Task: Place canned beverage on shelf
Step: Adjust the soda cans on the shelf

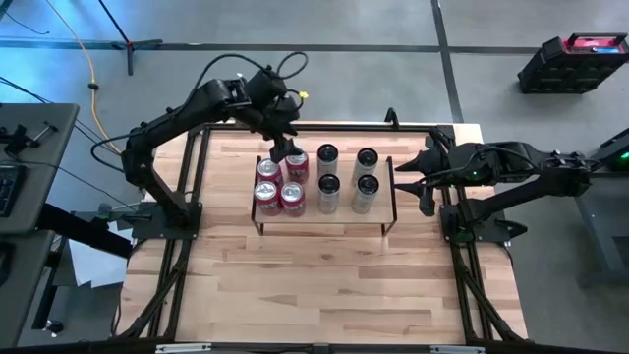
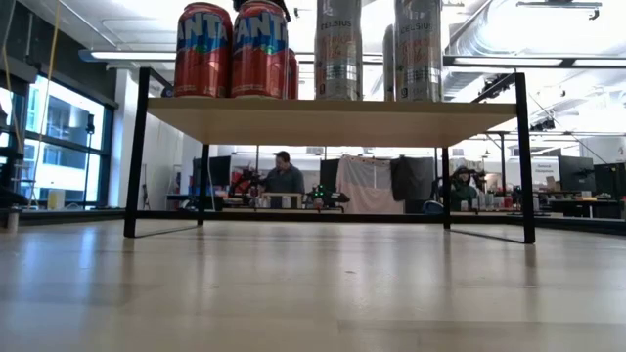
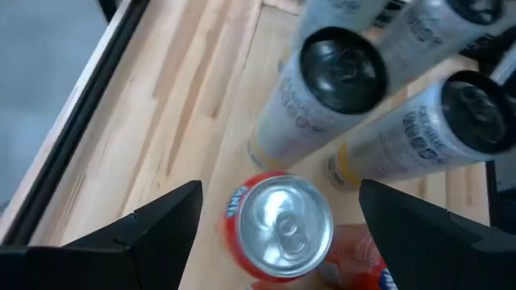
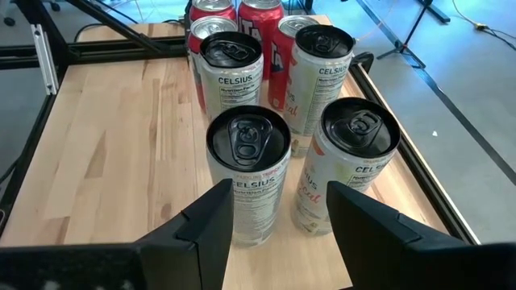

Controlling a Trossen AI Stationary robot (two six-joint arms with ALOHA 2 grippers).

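Left claw (image 1: 286, 149) is hovering, fingers apart, over the red aluminium soda can (image 1: 296, 163) standing on the low light-wood shelf (image 1: 339, 222). Best lifting straight up, avoiding neighbours. Right claw (image 1: 411, 177) is waiting open beside the shelf.

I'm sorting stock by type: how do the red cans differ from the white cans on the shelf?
The red cans are shorter and wider, with silver lids; the white cans are taller and slimmer, with black lids. Red ones sit at the shelf's left end under the left gripper, white ones nearer the right gripper. Both groups are four upright cans.
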